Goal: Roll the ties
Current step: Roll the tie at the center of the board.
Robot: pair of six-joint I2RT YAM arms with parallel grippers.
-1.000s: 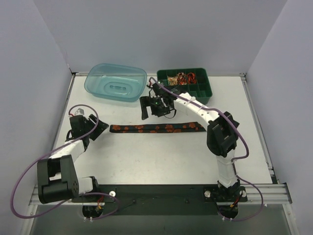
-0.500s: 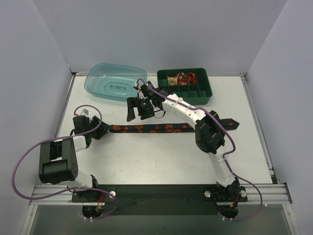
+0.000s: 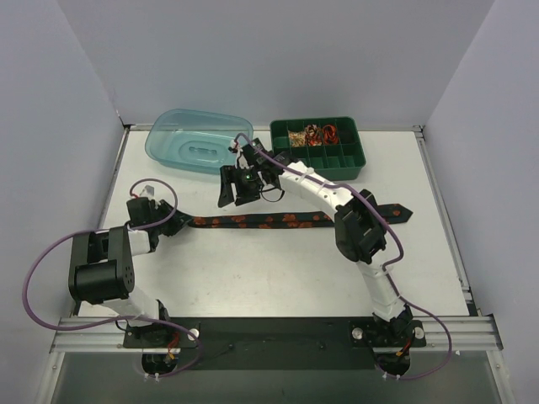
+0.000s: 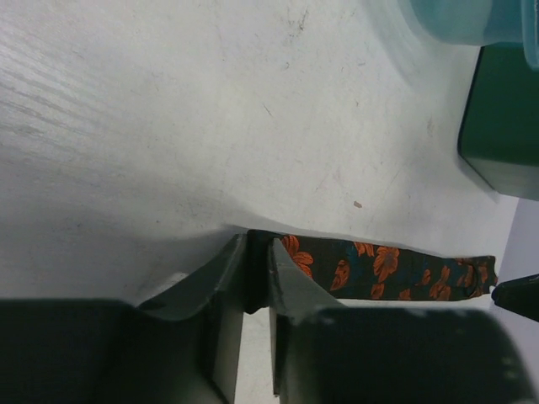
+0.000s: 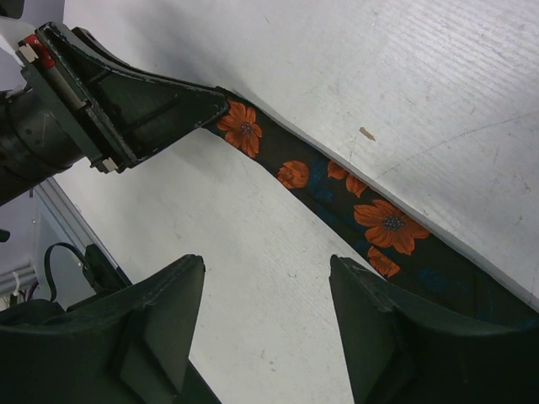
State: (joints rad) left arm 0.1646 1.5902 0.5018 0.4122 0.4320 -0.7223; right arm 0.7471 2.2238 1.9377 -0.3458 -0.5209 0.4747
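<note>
**A:** Well, starting on the left: the left gripper point(image 4: 257, 246) is low on the table point(image 3: 253, 269), with its jaws pinched onto the left end of the tie point(image 3: 261, 221).

**B:** So it has actually got hold of it?

**A:** It looks that way from the wrist view. The fabric's tip sits right between the two fingers with hardly any gap. There's no curl in it, though. The tie lies flat and straight across the middle of the table.

**B:** And moving right?

**A:** The right gripper point(image 5: 265, 268) hangs above the tie, a little way along from the left one. Its jaws are wide apart with nothing between them. Further right, the tie runs under the right arm's elbow, and its other end pokes out dark on the far side.

**B:** What's along the back?

**A:** A tub point(image 3: 200, 140) sits at the back left, and a tray point(image 3: 354, 165) is just to its right. There's something orange in the tray's rear compartments. It's too small to say whether those are rolled ties.

**B:** How far along are we, then?

**A:** I'd call it the very start for this tie. One end is gripped and not a single turn has been made. The whole roll is left to do, end to end. After that it presumably gets put away, maybe in the tray, though that's my guess.
</note>
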